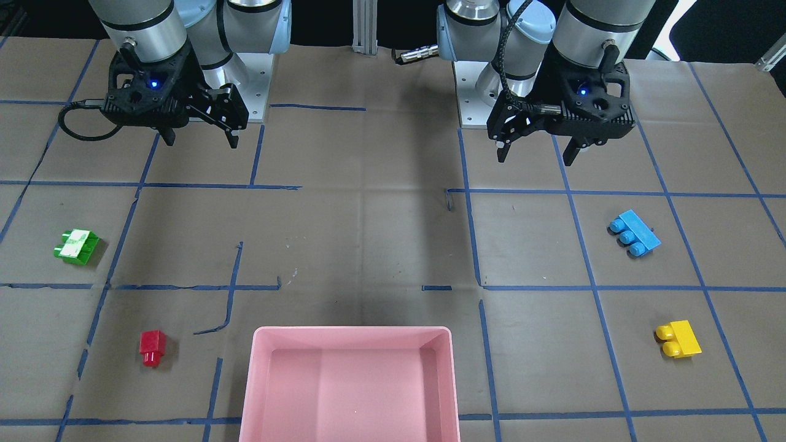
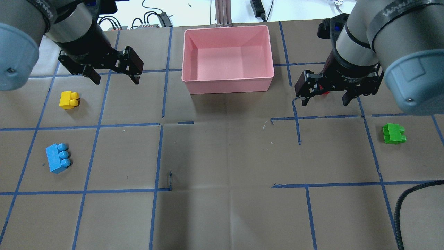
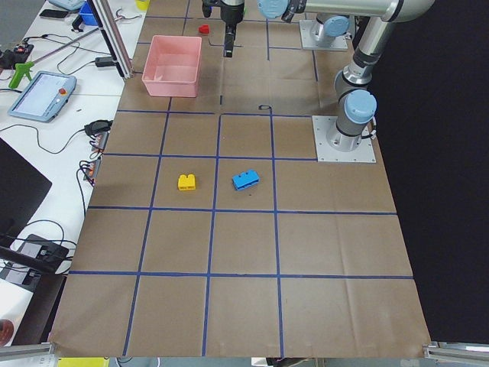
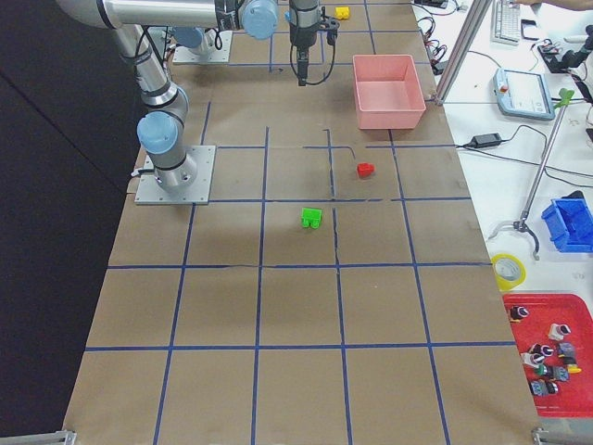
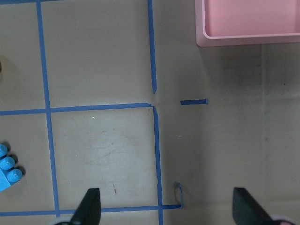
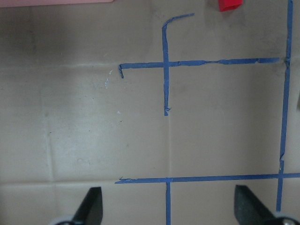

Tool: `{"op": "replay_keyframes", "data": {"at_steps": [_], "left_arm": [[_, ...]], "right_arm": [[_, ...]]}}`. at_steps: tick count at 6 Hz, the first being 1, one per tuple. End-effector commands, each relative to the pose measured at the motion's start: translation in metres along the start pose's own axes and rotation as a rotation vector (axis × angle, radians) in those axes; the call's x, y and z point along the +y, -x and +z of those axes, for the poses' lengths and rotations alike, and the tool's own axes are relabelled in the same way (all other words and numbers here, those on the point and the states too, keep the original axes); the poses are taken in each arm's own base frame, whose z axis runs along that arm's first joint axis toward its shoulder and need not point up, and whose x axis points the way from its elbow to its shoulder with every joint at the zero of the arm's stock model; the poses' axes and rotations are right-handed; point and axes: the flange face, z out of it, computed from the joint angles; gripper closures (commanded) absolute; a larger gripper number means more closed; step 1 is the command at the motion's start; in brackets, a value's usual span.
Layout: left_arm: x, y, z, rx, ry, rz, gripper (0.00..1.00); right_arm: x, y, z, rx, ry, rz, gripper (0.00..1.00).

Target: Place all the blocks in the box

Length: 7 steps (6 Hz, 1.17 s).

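Note:
The pink box point(image 1: 353, 330) stands empty at the table's far edge from the robot, also in the overhead view point(image 2: 229, 86). The blue block point(image 2: 57, 158) and the yellow block point(image 2: 68, 100) lie on my left side. The green block point(image 2: 393, 133) and the red block point(image 1: 151, 348) lie on my right side. My left gripper point(image 2: 116, 82) hovers open and empty, above the table, nearest the blue block. My right gripper point(image 2: 325, 103) hovers open and empty; it partly hides the red block in the overhead view. The left wrist view shows the blue block's edge point(image 5: 5, 171) and a box corner point(image 5: 248, 41).
Blue tape lines grid the brown table cover point(image 2: 222, 156). The arm bases point(image 1: 491, 92) stand at the robot's side of the table. An operators' bench with a tablet point(image 3: 42, 95), cables and a red parts tray point(image 4: 547, 352) runs beyond the box.

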Motion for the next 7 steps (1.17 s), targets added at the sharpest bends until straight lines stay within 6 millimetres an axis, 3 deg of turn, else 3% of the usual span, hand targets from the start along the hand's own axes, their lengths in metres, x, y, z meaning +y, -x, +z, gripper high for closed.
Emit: {"op": "replay_keyframes", "data": {"at_steps": [1,6,7], "left_arm": [[0.0,0.0,0.0,0.002,-0.001,0.0,0.01],[-0.001,0.004,-0.001,-0.002,-0.004,-0.006,0.01],[-0.006,0.017,0.002,-0.01,-0.005,0.024,0.01]], "right_arm": [[0.001,0.0,-0.001,-0.001,-0.001,0.002,0.0],[0.0,-0.002,-0.001,0.002,-0.001,-0.004,0.0],[-0.001,-0.001,0.0,0.001,-0.001,0.0,0.0]]}}
